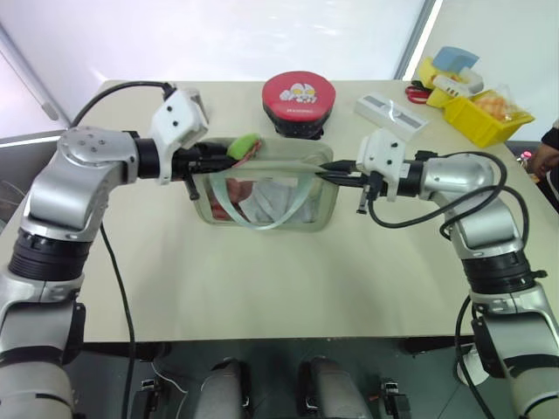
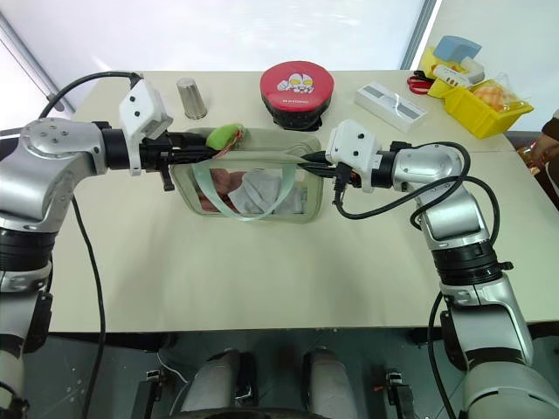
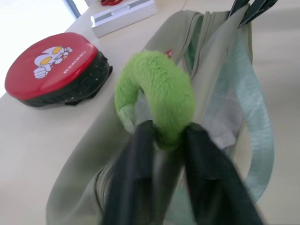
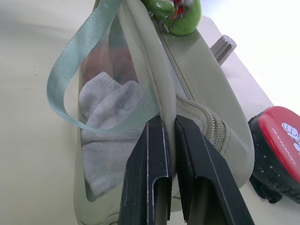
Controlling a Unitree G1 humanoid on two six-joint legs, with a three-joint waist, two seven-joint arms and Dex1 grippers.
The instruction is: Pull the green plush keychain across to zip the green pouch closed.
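The pale green pouch [image 1: 262, 205] lies mid-table, its mint strap looping over a clear window with red and white items behind it. At the pouch's top left end sits the green plush keychain [image 1: 244, 146], a fuzzy lime blob. My left gripper [image 3: 166, 140] is shut on the keychain [image 3: 159, 93], with a black finger on each side of its lower part. At the opposite end my right gripper [image 4: 169, 126] is shut on the pouch's fabric edge [image 4: 166, 93], beside the zipper track. Both arms reach in level from the sides.
A round red tin [image 1: 297, 100] stands just behind the pouch. A metal cup [image 2: 192, 98] is back left and a white box [image 1: 391, 112] back right. Beyond it sit a yellow bin [image 1: 485, 113] and scissors [image 1: 417, 92]. A person's hand [image 1: 548, 153] shows at the right edge.
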